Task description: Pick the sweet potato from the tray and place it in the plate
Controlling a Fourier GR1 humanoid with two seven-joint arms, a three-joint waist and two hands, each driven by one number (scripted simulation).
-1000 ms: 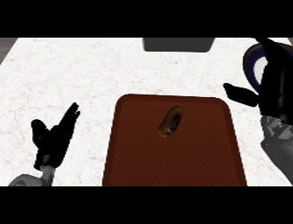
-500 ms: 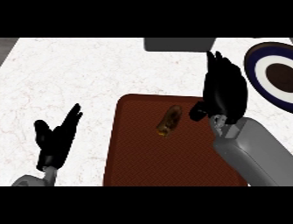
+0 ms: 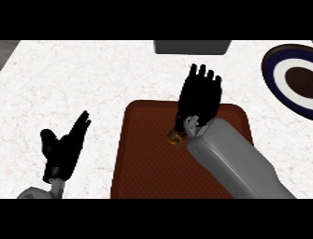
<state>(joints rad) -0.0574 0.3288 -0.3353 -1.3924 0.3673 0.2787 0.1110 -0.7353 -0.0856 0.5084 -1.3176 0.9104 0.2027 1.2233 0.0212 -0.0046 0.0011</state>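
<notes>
at the lower left of the frame the left hand rests over the white marbled surface, released, fingers straight and slanting up toward the right, holding nothing and well apart from everything else.

in the middle of the frame a dark reddish-brown tray lies on the surface, running from mid-height down to the lower edge. the right hand reaches in from the lower right on its grey forearm and spreads over the tray's upper part, fingers straight and pointing toward the top of the frame, not clenched on anything. just below the palm, at the wrist, a small orange-brown sliver of the sweet potato shows on the tray; the hand and forearm hide most of it.

judging from this, the step in hand is the reach for the pick: the hand is above the sweet potato but has not grasped it. the next move calls for lowering, curling the fingers and thumb round it, then lifting and carrying it toward the upper right.

at the top centre sits a grey box-like object, cut by the edge. at the upper right edge lies the plate, dark blue rim, white ring, dark brown middle, partly out of frame. nothing stands between tray and plate.
</notes>
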